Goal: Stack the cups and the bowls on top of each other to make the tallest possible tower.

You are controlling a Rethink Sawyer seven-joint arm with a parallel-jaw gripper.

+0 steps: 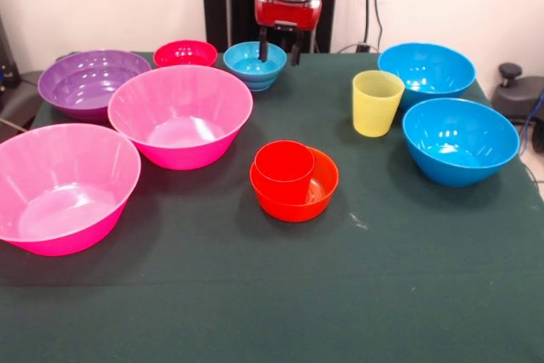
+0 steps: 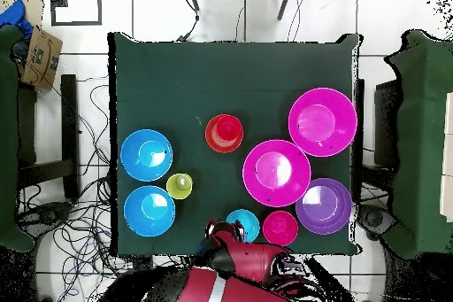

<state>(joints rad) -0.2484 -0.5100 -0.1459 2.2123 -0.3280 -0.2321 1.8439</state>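
The red cup stands inside the small orange bowl at the table's middle; both also show in the overhead view. The yellow cup stands alone. My gripper is open and low over the small light-blue bowl, its fingers straddling the bowl's right rim. It holds nothing. The small red bowl sits left of that bowl. Two large blue bowls sit on the right. Two large pink bowls and the purple bowl sit on the left.
All pieces rest on the dark green table. In the overhead view my red arm covers the table's near edge beside the light-blue bowl. Cables lie on the floor around the table.
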